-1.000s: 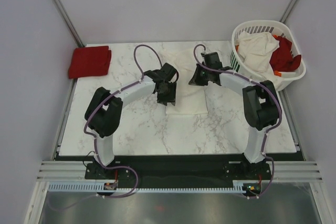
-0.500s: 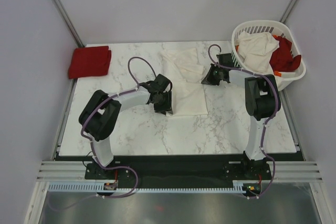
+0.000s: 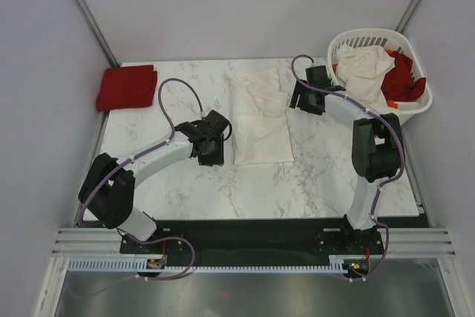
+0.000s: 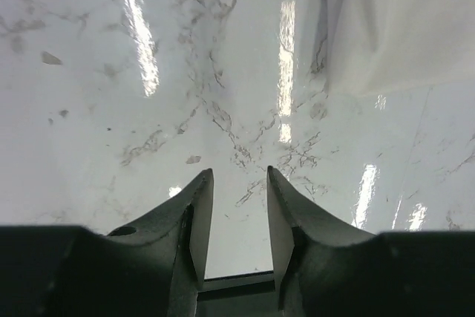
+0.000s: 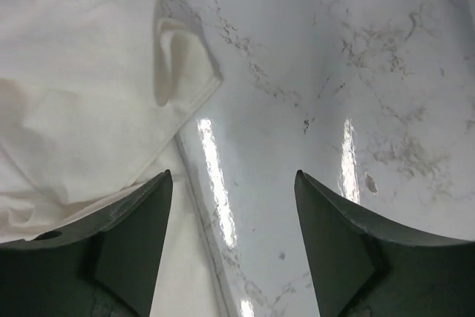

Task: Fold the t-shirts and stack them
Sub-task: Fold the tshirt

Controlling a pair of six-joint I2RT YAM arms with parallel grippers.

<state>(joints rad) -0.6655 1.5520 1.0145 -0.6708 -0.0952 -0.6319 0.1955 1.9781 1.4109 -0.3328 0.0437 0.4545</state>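
A cream-white t-shirt [image 3: 260, 118] lies as a long folded strip in the middle of the marble table. My left gripper [image 3: 211, 155] is just left of its near end, over bare marble. In the left wrist view the left gripper [image 4: 237, 172] is open a narrow way with nothing between its fingers, and the shirt's edge [image 4: 401, 27] lies ahead on the right. My right gripper [image 3: 300, 99] is beside the shirt's far right edge. The right wrist view shows the right gripper [image 5: 233, 174] wide open and empty, with the shirt [image 5: 82, 109] on its left. A folded red t-shirt [image 3: 128, 87] lies at the back left corner.
A white slatted laundry basket [image 3: 349, 41] stands at the back right, holding a cream t-shirt [image 3: 365, 70] and a red t-shirt [image 3: 404, 79]. It is close behind my right arm. Grey walls close off the table's back and sides.
My right gripper has opened, let go of the cream shirt and drawn back to the right. My left gripper has pulled left off the shirt, which now lies stretched out towards the back.
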